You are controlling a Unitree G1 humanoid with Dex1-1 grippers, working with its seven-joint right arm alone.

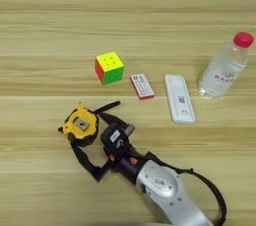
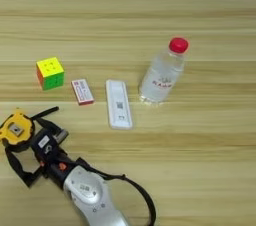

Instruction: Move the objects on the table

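Near the left front of the counter (image 1: 45,10), the right arm's fingers (image 1: 92,142) are spread wide around the round yellow-and-black tape measure (image 1: 81,124): one black finger (image 1: 107,106) runs along its far side, pointing up and to the right, and the other (image 1: 85,162) angles along its near side, down to a bent tip. The tape measure lies flat on the wood between them, and whether either finger actually presses on it cannot be told. Behind the fingers comes the black wrist block with a white label, then the silver forearm (image 1: 167,192), which enters from the near edge and slants up to the left, with a black cable (image 1: 212,190) looping off its right side. Farther back sits the puzzle cube (image 1: 109,67), yellow on top with red and green sides, well apart from the tape measure. Just right of the cube lies the flat red-and-white packet (image 1: 142,86). Right of that is a longer white rectangular device (image 1: 179,98) with a small dark code mark, lying lengthwise near to far. Beyond its far right end stands a clear plastic bottle (image 1: 225,67) with a red cap (image 1: 243,39) and a red-printed label.
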